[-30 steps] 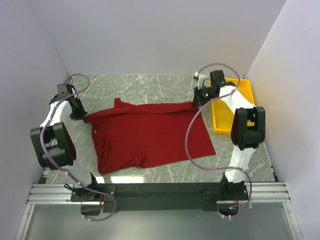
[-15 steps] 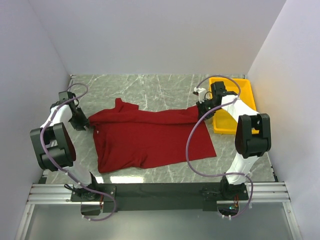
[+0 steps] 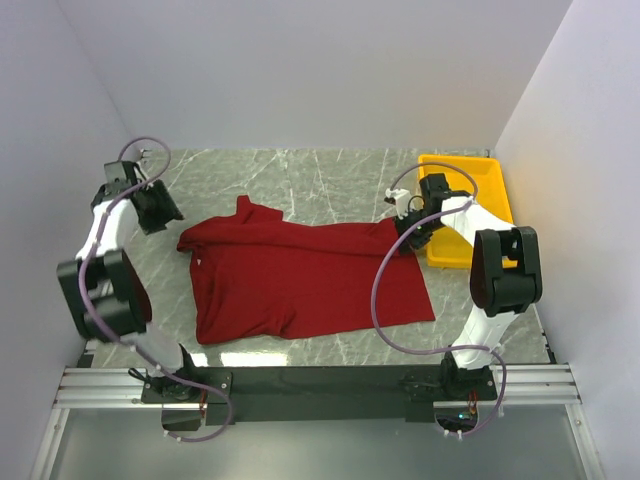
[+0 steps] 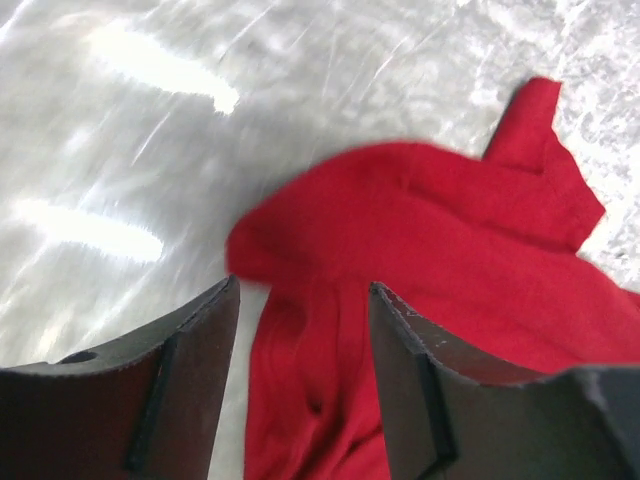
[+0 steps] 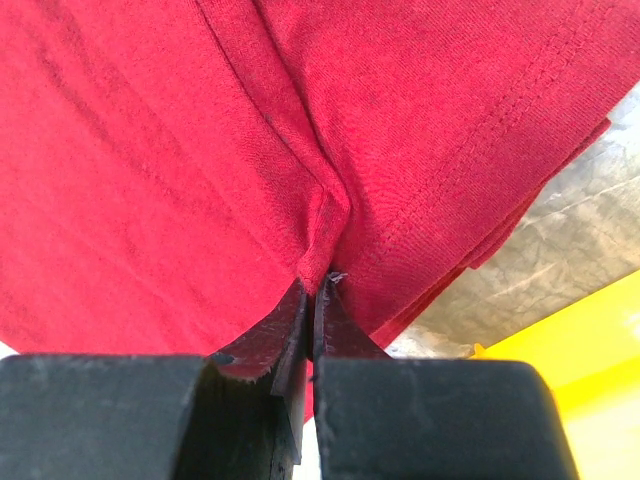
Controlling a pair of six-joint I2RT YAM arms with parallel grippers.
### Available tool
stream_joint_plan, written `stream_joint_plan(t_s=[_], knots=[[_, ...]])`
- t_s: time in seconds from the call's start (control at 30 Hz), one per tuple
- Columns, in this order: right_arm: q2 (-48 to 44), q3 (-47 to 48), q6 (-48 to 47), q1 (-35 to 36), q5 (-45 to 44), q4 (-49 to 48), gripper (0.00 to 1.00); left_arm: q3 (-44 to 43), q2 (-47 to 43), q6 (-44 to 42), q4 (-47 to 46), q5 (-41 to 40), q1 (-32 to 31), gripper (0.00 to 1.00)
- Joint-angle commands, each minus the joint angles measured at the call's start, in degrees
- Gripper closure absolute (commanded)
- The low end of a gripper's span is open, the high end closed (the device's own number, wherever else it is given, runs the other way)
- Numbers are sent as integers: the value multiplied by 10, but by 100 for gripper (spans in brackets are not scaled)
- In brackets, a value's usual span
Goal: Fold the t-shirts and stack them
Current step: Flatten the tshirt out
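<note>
Left claw (image 3: 163, 208) hangs spread, empty, just off the end of the maroon t-shirt (image 3: 300, 280) nearest that arm. Its wrist view shows bunched cloth below the fingers (image 4: 190, 380), somewhat blurred. Right claw (image 5: 313, 290) is pressed together, pinching a fold at the shirt's far edge, beside the yellow tray (image 3: 470, 160). The shirt lies spread on the marble surface (image 3: 330, 175). Its small white neck tag (image 3: 197, 262) is too tiny to read.
</note>
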State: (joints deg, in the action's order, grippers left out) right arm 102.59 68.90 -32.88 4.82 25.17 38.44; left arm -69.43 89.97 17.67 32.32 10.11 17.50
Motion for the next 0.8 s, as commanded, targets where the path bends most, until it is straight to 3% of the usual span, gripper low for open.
stream_joint_plan(t_s=[0.0, 0.17, 0.33, 0.6, 0.77], knots=[[-7, 13, -3, -5, 12, 1, 100, -59, 90, -30, -32, 77, 2, 40], [2, 27, 5, -6, 20, 4, 100, -148, 200, -89, -17, 120, 0, 40], [6, 36, 14, -5, 23, 4, 100, -203, 253, -156, 22, 133, -5, 42], [12, 45, 19, -5, 23, 9, 100, -202, 288, -212, 29, 178, -27, 42], [19, 54, 23, -5, 27, 9, 100, -207, 298, -231, 42, 165, -43, 44]])
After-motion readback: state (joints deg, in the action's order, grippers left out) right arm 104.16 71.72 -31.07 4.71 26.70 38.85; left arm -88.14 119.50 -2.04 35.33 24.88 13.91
